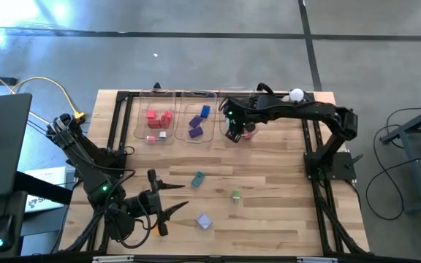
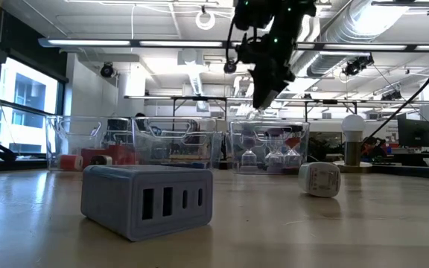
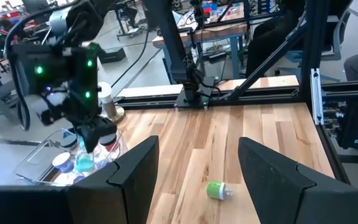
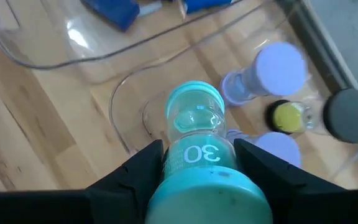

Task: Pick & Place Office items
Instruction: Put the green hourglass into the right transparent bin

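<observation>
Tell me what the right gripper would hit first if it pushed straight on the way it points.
The right gripper, shut on a teal sand timer, points down into the right-hand clear tray; the timer would probably meet the tray floor first.

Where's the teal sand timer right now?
The teal sand timer is held in the right gripper, over the rightmost clear tray at the table's far side, above the other timers already in it.

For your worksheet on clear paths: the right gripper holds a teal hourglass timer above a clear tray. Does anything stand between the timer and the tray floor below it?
Nothing visible blocks it. The right gripper holds the teal timer over a bare patch of the clear tray. The other timers stand to one side, not underneath.
</observation>
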Controlling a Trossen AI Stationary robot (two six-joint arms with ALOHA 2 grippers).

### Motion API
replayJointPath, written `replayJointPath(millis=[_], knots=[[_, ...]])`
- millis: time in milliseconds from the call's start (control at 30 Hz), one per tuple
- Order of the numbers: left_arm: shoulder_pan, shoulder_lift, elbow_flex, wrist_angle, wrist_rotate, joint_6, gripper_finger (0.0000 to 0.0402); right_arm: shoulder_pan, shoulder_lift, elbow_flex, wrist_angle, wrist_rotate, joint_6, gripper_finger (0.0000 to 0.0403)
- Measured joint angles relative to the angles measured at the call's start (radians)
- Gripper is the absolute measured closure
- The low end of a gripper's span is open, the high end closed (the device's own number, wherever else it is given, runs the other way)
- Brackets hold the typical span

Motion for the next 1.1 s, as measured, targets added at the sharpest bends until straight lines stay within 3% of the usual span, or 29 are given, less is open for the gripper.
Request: replayJointPath(millis=[300,467,733,1100], knots=[[0.0,0.0,0.0,0.0,0.004,0.0,0.0187,-0.046,0.105,0.0,0.025,-0.028,-0.008,0.023],[0.0,0.0,0.0,0.001,0.005,-0.001,0.0187,-0.059,0.157,0.0,0.057,-0.033,-0.01,0.0209],[0.0,0.0,0.0,-0.002,0.01,-0.002,0.0187,-0.079,0.215,0.004,0.089,-0.102,-0.027,0.0223],[0.0,-0.001,0.0,-0.02,0.024,-0.003,0.0187,-0.074,0.219,0.0,0.109,-0.083,-0.032,0.0116]])
